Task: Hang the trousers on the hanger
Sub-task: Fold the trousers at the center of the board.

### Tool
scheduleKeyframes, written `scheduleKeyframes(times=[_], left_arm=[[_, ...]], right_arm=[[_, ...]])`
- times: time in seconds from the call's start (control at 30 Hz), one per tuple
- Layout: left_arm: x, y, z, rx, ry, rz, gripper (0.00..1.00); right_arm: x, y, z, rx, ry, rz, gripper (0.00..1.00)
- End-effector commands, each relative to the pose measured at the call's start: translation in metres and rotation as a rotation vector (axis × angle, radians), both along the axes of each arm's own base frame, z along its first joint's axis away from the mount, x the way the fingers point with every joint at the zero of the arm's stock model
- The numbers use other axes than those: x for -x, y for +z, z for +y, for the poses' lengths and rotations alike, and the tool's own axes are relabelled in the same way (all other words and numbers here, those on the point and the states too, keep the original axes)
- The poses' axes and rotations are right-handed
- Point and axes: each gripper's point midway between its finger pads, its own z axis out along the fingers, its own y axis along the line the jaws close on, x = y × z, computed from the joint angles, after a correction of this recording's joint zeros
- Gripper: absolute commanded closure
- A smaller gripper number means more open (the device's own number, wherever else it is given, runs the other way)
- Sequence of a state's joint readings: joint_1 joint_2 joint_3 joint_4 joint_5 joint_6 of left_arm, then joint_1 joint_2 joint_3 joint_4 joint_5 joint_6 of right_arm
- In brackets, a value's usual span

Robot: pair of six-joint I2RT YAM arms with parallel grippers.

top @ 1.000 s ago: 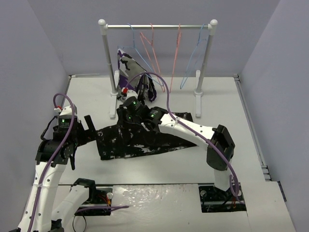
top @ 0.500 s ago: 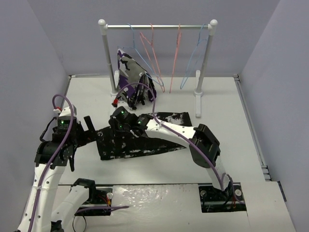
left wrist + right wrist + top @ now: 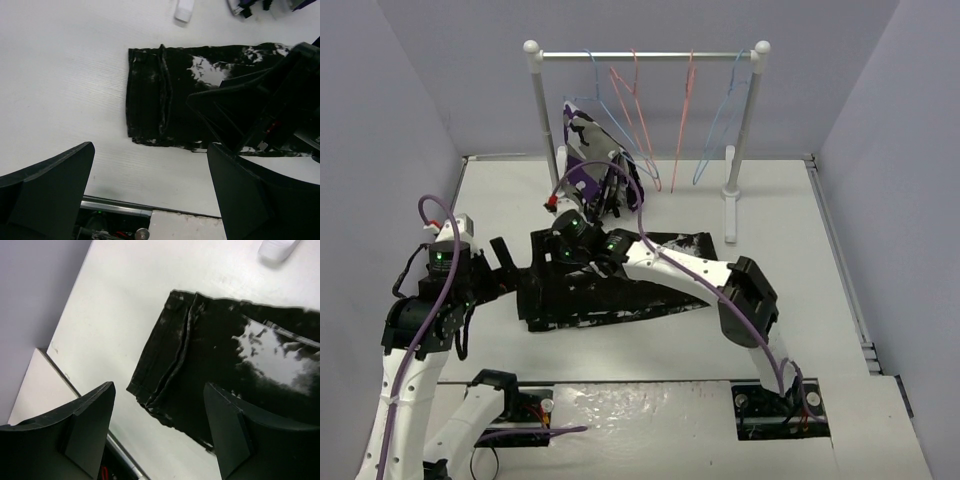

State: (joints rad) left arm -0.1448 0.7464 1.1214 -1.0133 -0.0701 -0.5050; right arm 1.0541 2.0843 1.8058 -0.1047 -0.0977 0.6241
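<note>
The black trousers [image 3: 620, 295] with white splotches lie folded flat on the white table, hem end to the left. They also show in the left wrist view [image 3: 165, 100] and the right wrist view [image 3: 225, 355]. My right gripper [image 3: 545, 252] hovers open and empty over their left part [image 3: 159, 386]. My left gripper [image 3: 508, 268] is open and empty just left of the hem [image 3: 150, 147], above bare table. A light-blue hanger [image 3: 722, 120] hangs at the right end of the rail.
The white clothes rack [image 3: 645, 55] stands at the back. It carries a purple, white and black garment [image 3: 585, 150] at the left and pink-red hangers [image 3: 632, 110]. Grey walls close in both sides. A rack foot [image 3: 184, 10] lies beyond the trousers.
</note>
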Motion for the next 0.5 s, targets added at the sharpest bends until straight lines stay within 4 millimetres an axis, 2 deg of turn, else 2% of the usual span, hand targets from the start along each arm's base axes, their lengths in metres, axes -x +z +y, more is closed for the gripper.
scheduleKeyframes(times=[0.0, 0.03, 0.07, 0.13, 0.17, 0.2, 0.27, 0.33, 0.4, 0.47], left_arm=[[-0.021, 0.023, -0.031, 0.154, -0.066, -0.084, 0.06], [-0.026, 0.022, -0.039, 0.195, -0.077, -0.081, 0.06], [-0.033, 0.02, -0.046, 0.233, -0.083, -0.084, 0.06], [-0.05, 0.017, -0.058, 0.293, -0.093, -0.102, 0.06], [-0.063, 0.017, -0.064, 0.326, -0.097, -0.127, 0.07], [-0.069, 0.011, -0.069, 0.345, -0.096, -0.119, 0.08], [-0.089, -0.002, -0.08, 0.381, -0.091, -0.111, 0.11], [-0.109, -0.022, -0.091, 0.404, -0.092, -0.097, 0.13], [-0.125, -0.036, -0.104, 0.449, -0.095, -0.102, 0.18], [-0.136, -0.054, -0.113, 0.461, -0.086, -0.079, 0.22]], right_arm=[[-0.027, 0.073, -0.076, -0.031, -0.116, -0.147, 0.31], [-0.035, 0.076, -0.099, -0.028, -0.156, -0.149, 0.31], [-0.042, 0.067, -0.123, -0.008, -0.2, -0.132, 0.31], [-0.044, 0.054, -0.159, 0.017, -0.25, -0.104, 0.31], [-0.053, 0.047, -0.186, 0.029, -0.298, -0.089, 0.31], [-0.053, 0.042, -0.203, 0.037, -0.32, -0.081, 0.31], [-0.056, 0.046, -0.24, 0.029, -0.374, -0.091, 0.31], [-0.058, 0.029, -0.272, 0.049, -0.416, -0.057, 0.31], [-0.056, 0.021, -0.301, 0.049, -0.457, -0.037, 0.31], [-0.05, 0.014, -0.318, 0.046, -0.473, -0.017, 0.31]])
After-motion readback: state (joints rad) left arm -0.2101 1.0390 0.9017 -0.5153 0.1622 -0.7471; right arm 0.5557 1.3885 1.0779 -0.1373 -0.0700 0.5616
